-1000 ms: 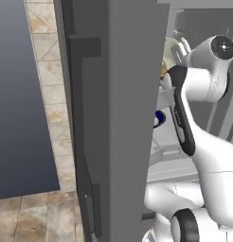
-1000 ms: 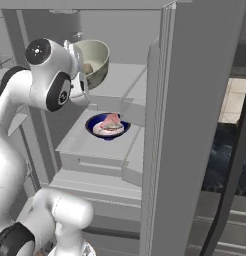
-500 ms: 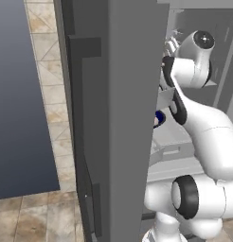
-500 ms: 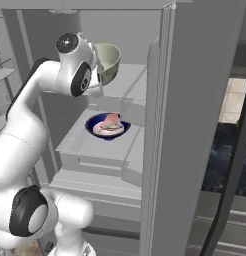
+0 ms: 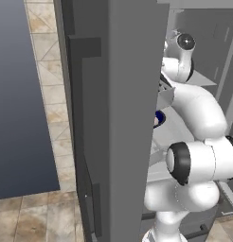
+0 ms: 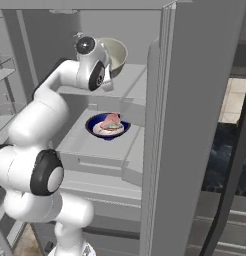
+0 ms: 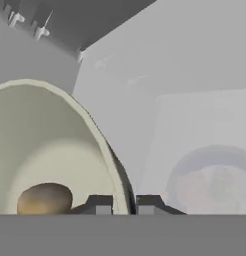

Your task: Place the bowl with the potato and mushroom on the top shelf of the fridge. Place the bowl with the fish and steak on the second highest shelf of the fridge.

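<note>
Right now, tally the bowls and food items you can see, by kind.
Bowls: 2, cream bowl and blue bowl
Potato: 1
Steak: 1
Fish: 1
Total: 5

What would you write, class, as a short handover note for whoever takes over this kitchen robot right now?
Gripper: shut on the rim of the cream round bowl, held up inside the open grey fridge at the level of the top shelf.
In it: the tan-brown potato; the mushroom cannot be made out.
Done: the dark blue bowl with the pink steak and the fish rests on the second highest shelf.
Left: set the cream bowl down on the top shelf, release, withdraw.
</note>
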